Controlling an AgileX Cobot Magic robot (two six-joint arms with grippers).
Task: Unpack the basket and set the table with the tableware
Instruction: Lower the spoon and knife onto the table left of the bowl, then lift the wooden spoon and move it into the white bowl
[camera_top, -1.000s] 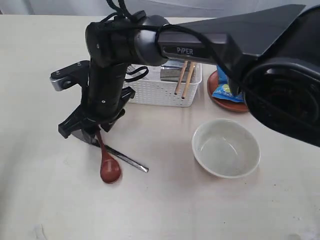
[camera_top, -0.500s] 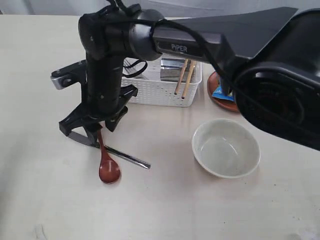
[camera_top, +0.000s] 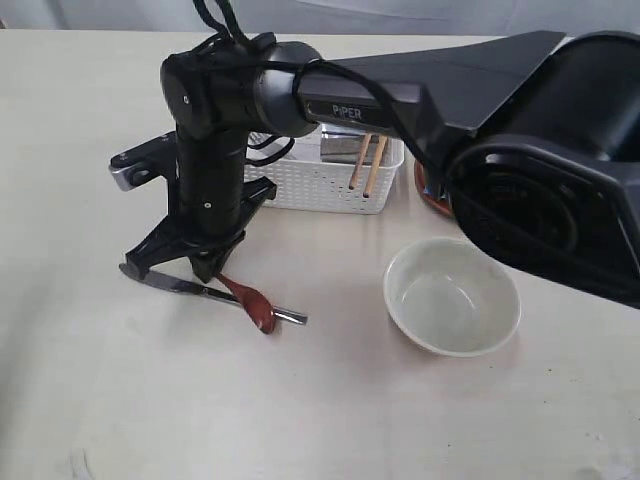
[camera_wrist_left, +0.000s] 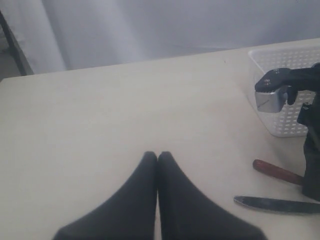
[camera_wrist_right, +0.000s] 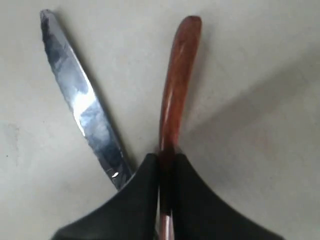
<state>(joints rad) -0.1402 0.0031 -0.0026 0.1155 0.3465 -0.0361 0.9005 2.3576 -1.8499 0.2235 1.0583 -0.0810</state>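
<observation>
My right gripper (camera_top: 207, 268) reaches across to the left of the table (camera_top: 100, 400) and is shut on the handle of the reddish-brown wooden spoon (camera_top: 255, 302). In the right wrist view the spoon (camera_wrist_right: 179, 75) runs out from between the fingers of this gripper (camera_wrist_right: 166, 161). The steel knife (camera_top: 170, 284) lies flat beside it, its blade (camera_wrist_right: 80, 100) angled away from the spoon. The white basket (camera_top: 330, 178) stands behind, two chopsticks (camera_top: 366, 165) leaning on its front. My left gripper (camera_wrist_left: 157, 156) hovers shut and empty over bare table.
A pale cream bowl (camera_top: 452, 297) sits at the right front. A sliver of the brown plate (camera_top: 428, 190) shows behind the right arm. The left wrist view catches the basket corner (camera_wrist_left: 285, 125), the spoon handle (camera_wrist_left: 277, 171) and the knife (camera_wrist_left: 275, 205).
The right gripper has turned with the spoon. Its bowl swung from pointing toward the front edge round to the right, close over the knife. The bowl and basket stayed put.
</observation>
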